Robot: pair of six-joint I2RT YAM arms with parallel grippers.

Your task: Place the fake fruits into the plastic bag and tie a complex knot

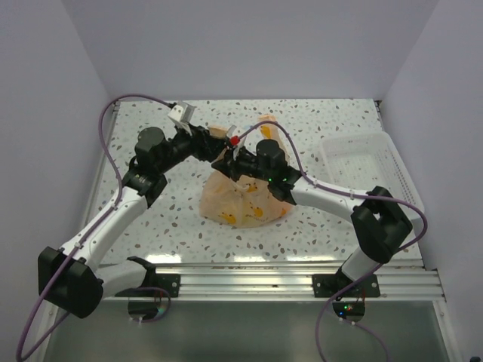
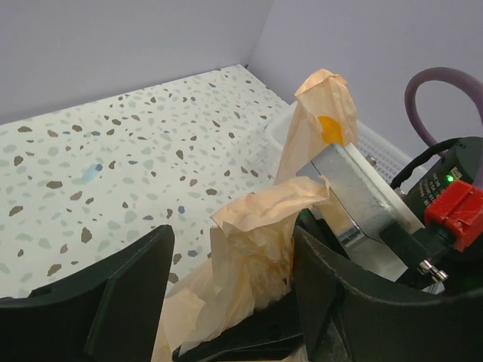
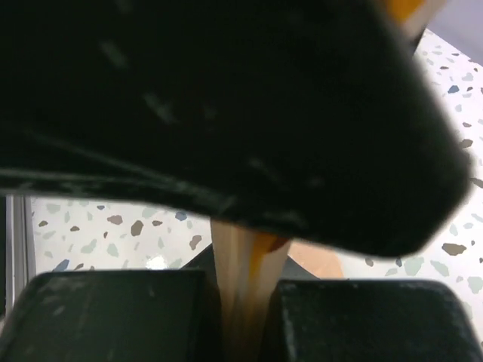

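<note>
The peach-orange plastic bag (image 1: pixel 240 197) lies in the middle of the table. Yellow and orange printed spots (image 1: pixel 250 215) show on its skin. Both grippers meet above its top. My left gripper (image 1: pixel 213 143) is open, and in the left wrist view (image 2: pixel 232 253) a crumpled bag handle (image 2: pixel 260 226) stands loose between the wide-apart fingers. My right gripper (image 1: pixel 226 161) is shut on a flat strip of bag handle (image 3: pixel 243 264), pinched between its fingers (image 3: pixel 113 317). A second handle tail (image 2: pixel 321 113) rises over the right gripper's body. I cannot make out a finished knot.
A white rectangular plastic tray (image 1: pixel 362 162) stands at the right of the table, also behind the handles in the left wrist view (image 2: pixel 283 132). A dark blurred body (image 3: pixel 226 113) very close to the right wrist camera hides most of that view. Walls enclose the table.
</note>
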